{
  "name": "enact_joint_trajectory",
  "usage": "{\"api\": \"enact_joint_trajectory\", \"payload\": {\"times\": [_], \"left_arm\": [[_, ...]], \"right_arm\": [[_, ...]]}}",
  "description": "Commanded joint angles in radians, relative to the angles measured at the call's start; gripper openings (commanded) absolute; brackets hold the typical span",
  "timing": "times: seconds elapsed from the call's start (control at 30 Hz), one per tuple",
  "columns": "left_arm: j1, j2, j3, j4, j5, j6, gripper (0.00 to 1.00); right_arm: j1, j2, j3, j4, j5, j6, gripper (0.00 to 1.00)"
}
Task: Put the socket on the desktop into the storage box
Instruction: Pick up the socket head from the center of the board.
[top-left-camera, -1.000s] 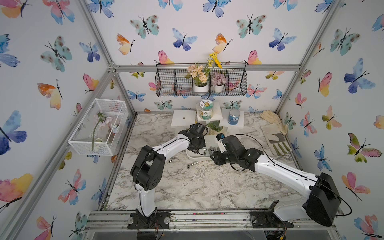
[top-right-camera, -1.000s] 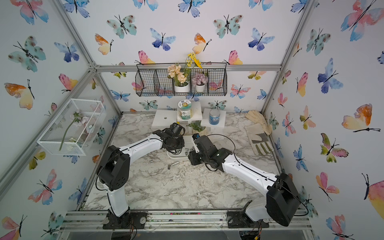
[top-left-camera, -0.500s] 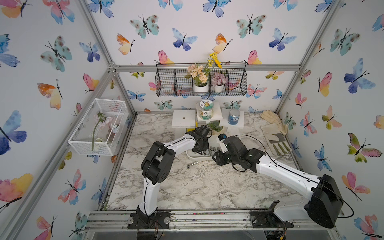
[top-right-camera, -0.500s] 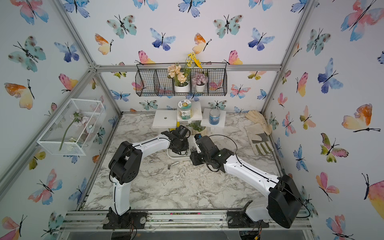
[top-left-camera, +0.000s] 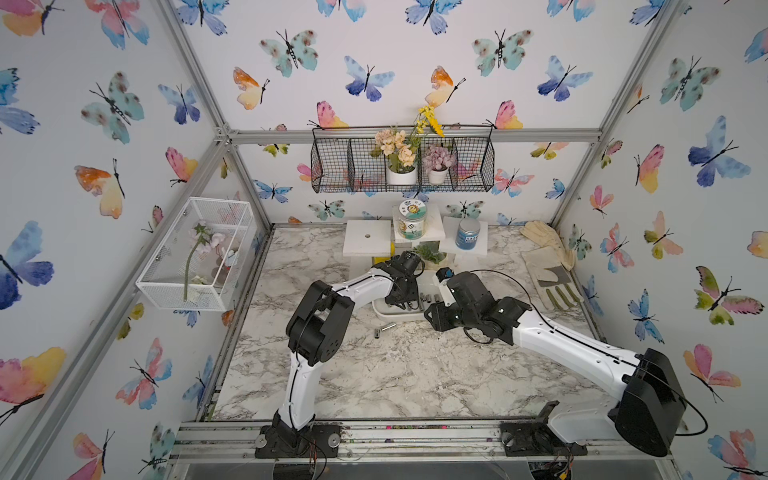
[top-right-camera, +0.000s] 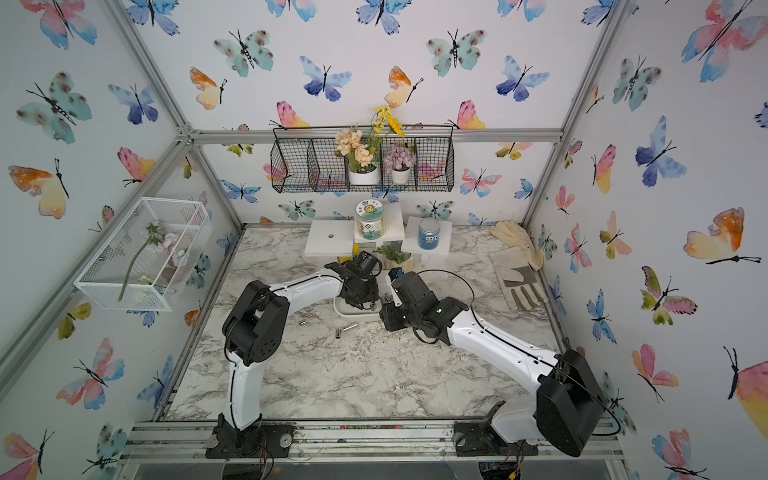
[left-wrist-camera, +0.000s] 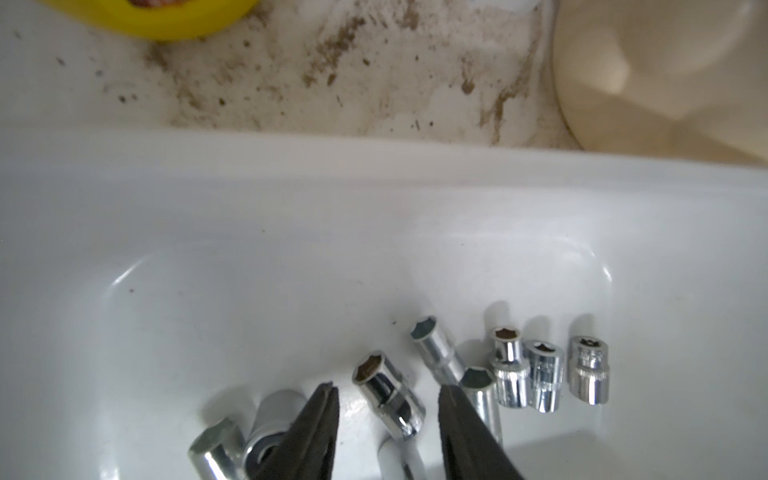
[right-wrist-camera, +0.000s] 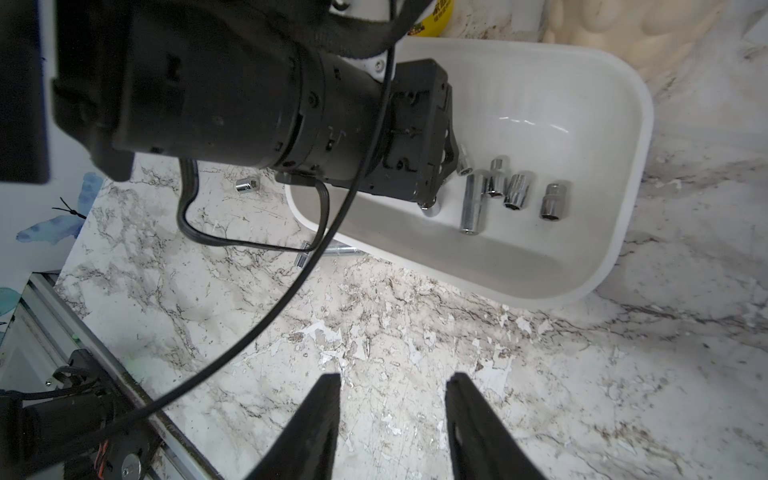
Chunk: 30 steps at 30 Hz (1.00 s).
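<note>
Against the view a second ago, the left arm's elbow (top-left-camera: 318, 322) has swung nearer the storage box (top-left-camera: 399, 319); the right arm looks unchanged. Left gripper (left-wrist-camera: 387, 386) hangs inside the box with jaws parted, released: a chrome socket (left-wrist-camera: 388, 397), hex-mouthed and mirror-bright, lies on the glossy white floor between the fingers, clear of both. More sockets (left-wrist-camera: 544, 376) lie in a row beside it. Right gripper (right-wrist-camera: 392, 376) is spread open over the desktop (right-wrist-camera: 415, 332), holding nothing. Loose sockets (right-wrist-camera: 245, 185) remain on the marble-veined, chipped top just outside the box. Butterfly wallpaper (top-left-camera: 291, 50) lines the aluminium-framed cell.
</note>
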Motion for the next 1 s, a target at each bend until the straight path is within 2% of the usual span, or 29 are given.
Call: {"api": "enact_joint_trajectory", "payload": {"times": [0.0,0.73,0.97], "left_arm": [[-0.008,-0.049,-0.021,-0.004,0.006,0.006,0.45],[-0.016,-0.461,-0.381,0.013,-0.084,-0.031,0.51],[0.030,-0.576,-0.483,-0.010,-0.133,-0.066,0.56]], "right_arm": [[-0.004,-0.012,0.004,-0.021,0.022,0.005,0.46],[-0.004,0.137,0.105,0.004,-0.087,-0.050,0.48],[0.002,0.176,0.135,0.012,-0.114,-0.057,0.48]]}}
